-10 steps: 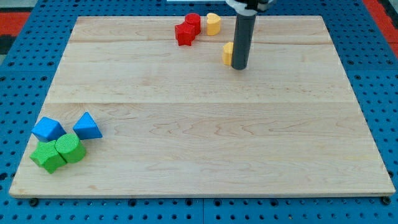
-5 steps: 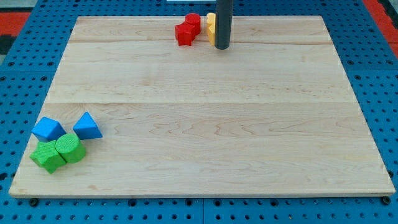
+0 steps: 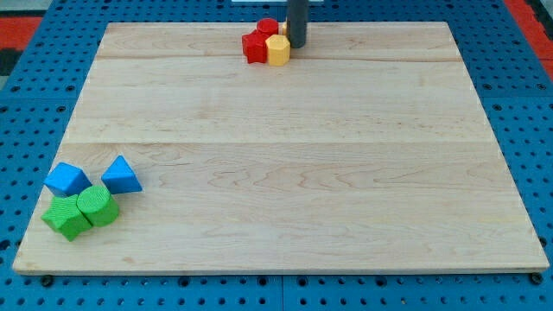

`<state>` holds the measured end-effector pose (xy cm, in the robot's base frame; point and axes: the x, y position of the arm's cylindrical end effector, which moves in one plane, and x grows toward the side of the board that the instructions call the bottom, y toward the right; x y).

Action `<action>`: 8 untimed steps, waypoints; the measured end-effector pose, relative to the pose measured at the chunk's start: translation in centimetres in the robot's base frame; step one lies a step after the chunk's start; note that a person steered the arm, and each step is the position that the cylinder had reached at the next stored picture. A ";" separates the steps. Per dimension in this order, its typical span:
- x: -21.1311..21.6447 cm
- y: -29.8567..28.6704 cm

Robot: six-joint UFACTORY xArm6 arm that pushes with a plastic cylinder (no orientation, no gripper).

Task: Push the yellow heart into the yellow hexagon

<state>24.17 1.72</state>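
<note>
Up near the view's top edge of the wooden board [image 3: 285,173], my tip [image 3: 296,46] is planted just right of a small huddle of blocks. There's no claw on this rig, just the dark rod, so nothing is gripped.

A yellow hexagon [image 3: 277,49] is seen right against the tip's left side, touching the red star-ish block [image 3: 255,47]; a red cylinder [image 3: 268,28] is tucked behind those. The yellow heart can't really be made out, likely hidden behind the rod.

Way off at the bottom left, a blue cube [image 3: 66,180], a blue pyramid [image 3: 120,175], a green star [image 3: 66,218] and a green cylinder [image 3: 98,206] are bunched together.
</note>
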 end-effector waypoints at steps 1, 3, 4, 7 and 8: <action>-0.1 4.4; -4.8 12.0; -4.8 8.9; -3.5 1.4; -1.4 0.6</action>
